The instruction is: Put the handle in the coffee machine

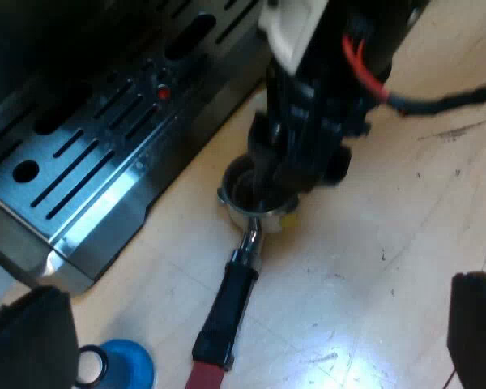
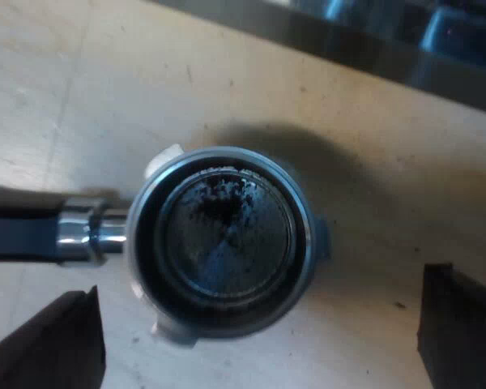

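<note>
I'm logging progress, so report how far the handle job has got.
Done: nothing yet; the metal holder lies loose on the table beside the espresso machine. In hand: the right claw hovers open above the holder's basket, fingers apart and not gripping it. Left: close on the holder, lift it and lock it into the machine's front.

Espresso machine (image 1: 89,162): slotted base plate of sheet metal, bright and glossy, mirror-like at its edge. Holder (image 2: 223,243): polished metal rim and neck, with dull, dark, grainy residue inside. Handle (image 1: 229,308): black, matt, plastic-looking, red at the end. Worktop (image 1: 389,243): pale, smooth, wood-look, scuffed, faint sheen. Tamper (image 1: 130,365): blue, smooth, slightly glossy.
</note>
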Robot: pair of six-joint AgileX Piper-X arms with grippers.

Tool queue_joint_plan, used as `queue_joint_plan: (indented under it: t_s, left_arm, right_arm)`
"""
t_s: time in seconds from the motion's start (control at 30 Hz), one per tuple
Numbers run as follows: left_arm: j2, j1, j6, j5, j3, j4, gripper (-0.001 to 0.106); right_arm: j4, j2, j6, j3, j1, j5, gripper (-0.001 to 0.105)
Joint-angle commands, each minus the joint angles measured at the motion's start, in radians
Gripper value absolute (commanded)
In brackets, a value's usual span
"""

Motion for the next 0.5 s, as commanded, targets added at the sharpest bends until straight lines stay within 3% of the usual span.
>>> queue_joint_plan:
  t_s: [0.03,0.5]
  left_arm:
    - [-0.005,-0.006,0.002,0.006,-0.007,-0.013,0.093]
    - [-0.005,-0.006,0.002,0.013,-0.007,-0.009,0.093]
  right_arm:
    - [-0.03,0.028,-0.005,-0.004,-0.012,-0.03,0.079]
    - [-0.1,0.119,-0.005,-0.004,-0.022,-0.046,0.079]
